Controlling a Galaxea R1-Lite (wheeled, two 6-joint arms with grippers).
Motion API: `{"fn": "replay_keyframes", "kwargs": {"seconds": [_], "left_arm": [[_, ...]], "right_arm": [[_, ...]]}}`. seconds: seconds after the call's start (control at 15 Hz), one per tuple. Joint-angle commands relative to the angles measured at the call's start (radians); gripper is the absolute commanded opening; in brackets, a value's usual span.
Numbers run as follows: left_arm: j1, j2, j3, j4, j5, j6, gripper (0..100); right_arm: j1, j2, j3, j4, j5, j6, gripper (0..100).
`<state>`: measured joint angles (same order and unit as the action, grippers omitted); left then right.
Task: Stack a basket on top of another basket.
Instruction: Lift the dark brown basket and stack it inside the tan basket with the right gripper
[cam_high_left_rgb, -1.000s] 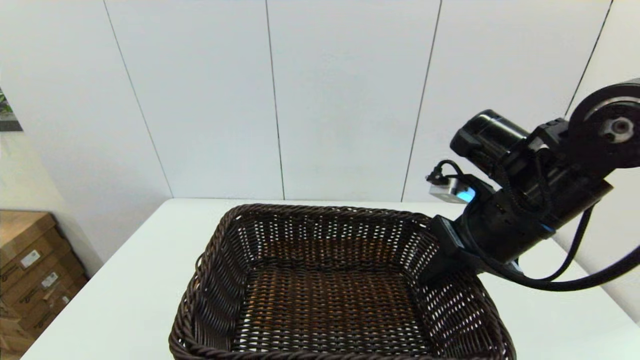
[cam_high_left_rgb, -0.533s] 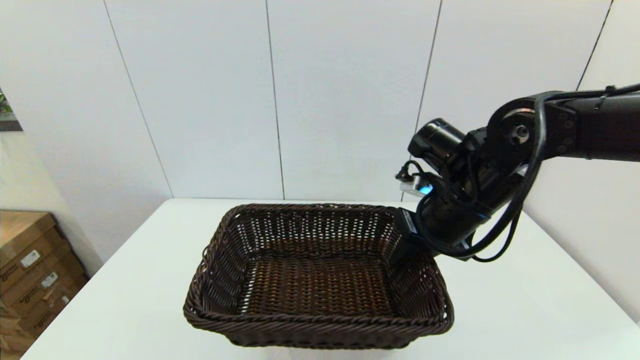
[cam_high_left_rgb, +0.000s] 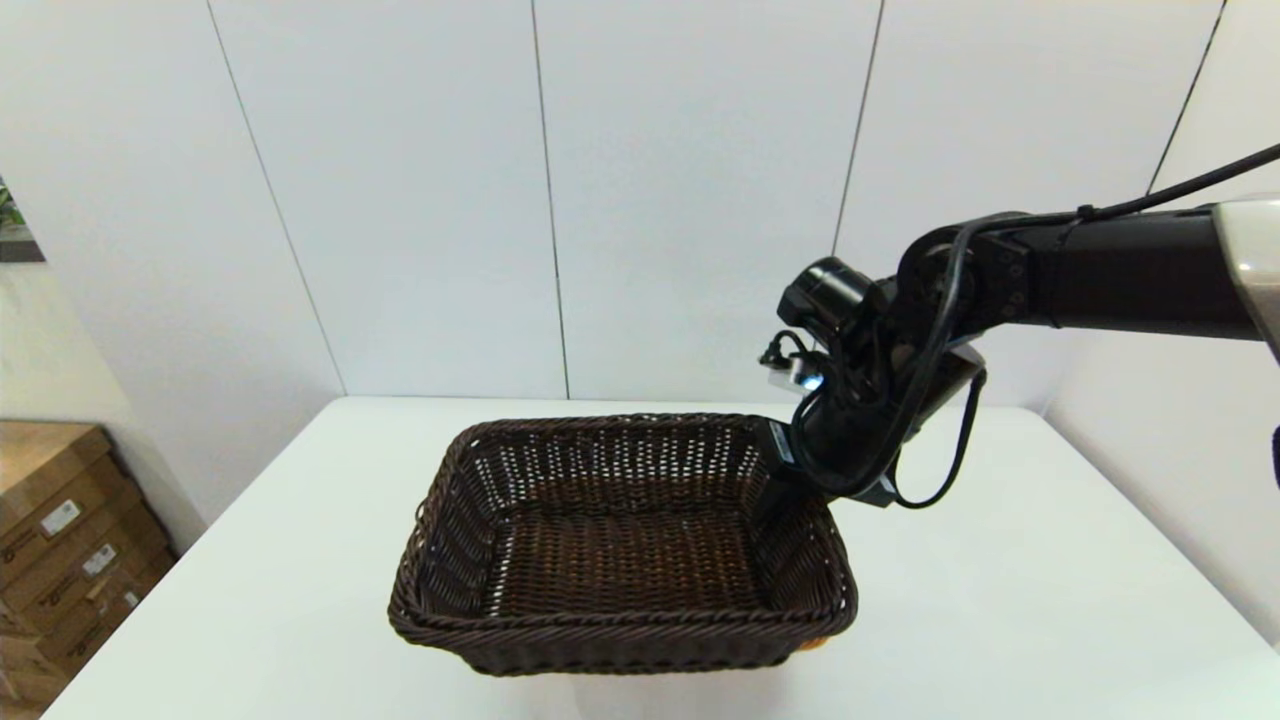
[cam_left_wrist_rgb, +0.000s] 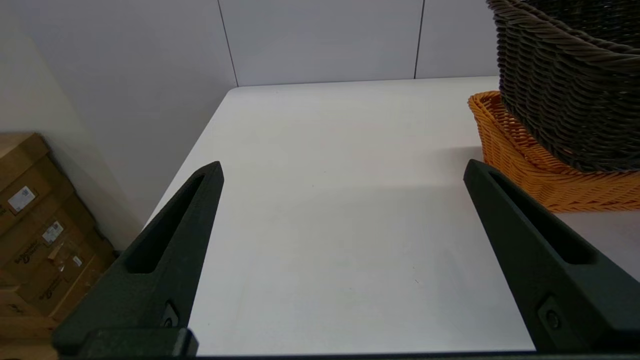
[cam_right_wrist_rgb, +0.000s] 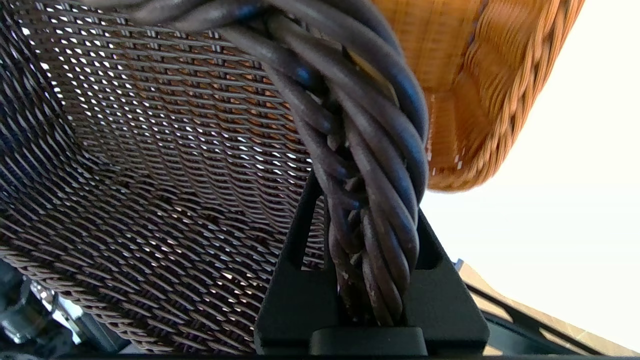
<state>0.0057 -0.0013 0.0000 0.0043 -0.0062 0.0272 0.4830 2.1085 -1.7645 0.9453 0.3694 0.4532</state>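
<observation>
The dark brown basket (cam_high_left_rgb: 620, 540) hangs level over the middle of the white table, with my right gripper (cam_high_left_rgb: 775, 490) shut on its right rim. The right wrist view shows the braided rim (cam_right_wrist_rgb: 370, 165) pinched between the two fingers of that gripper (cam_right_wrist_rgb: 365, 210). The orange-tan basket (cam_left_wrist_rgb: 525, 165) stands directly under the dark basket (cam_left_wrist_rgb: 565, 85), whose base dips inside the orange rim; I cannot tell whether it rests there. From the head only an orange sliver (cam_high_left_rgb: 815, 643) shows. My left gripper (cam_left_wrist_rgb: 344, 167) is open and low, left of both baskets.
Bare white table (cam_high_left_rgb: 1000, 600) spreads on both sides of the baskets. Cardboard boxes (cam_high_left_rgb: 60, 540) stand on the floor past the table's left edge. A white panelled wall closes off the far side.
My right arm has stretched forward and down, carrying the dark basket away from the head camera and lower, over the orange-tan basket. The left gripper's earlier place is not shown.
</observation>
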Motion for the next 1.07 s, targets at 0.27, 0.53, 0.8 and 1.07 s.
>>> {"fn": "replay_keyframes", "kwargs": {"seconds": [0.27, 0.53, 0.8, 1.07], "left_arm": [[0.000, 0.000, 0.002, 0.000, 0.000, 0.000, 100], [0.000, 0.000, 0.002, 0.000, 0.000, 0.000, 100], [0.000, 0.000, 0.002, 0.000, 0.000, 0.000, 100], [0.000, 0.000, 0.002, 0.000, 0.000, 0.000, 100]], "right_arm": [[-0.017, 0.039, -0.047, 0.006, 0.000, -0.013, 0], [-0.047, 0.059, -0.090, 0.004, 0.000, -0.028, 0], [-0.080, 0.082, -0.093, 0.004, 0.000, -0.090, 0], [-0.104, 0.114, -0.104, 0.003, 0.000, -0.120, 0]]}}
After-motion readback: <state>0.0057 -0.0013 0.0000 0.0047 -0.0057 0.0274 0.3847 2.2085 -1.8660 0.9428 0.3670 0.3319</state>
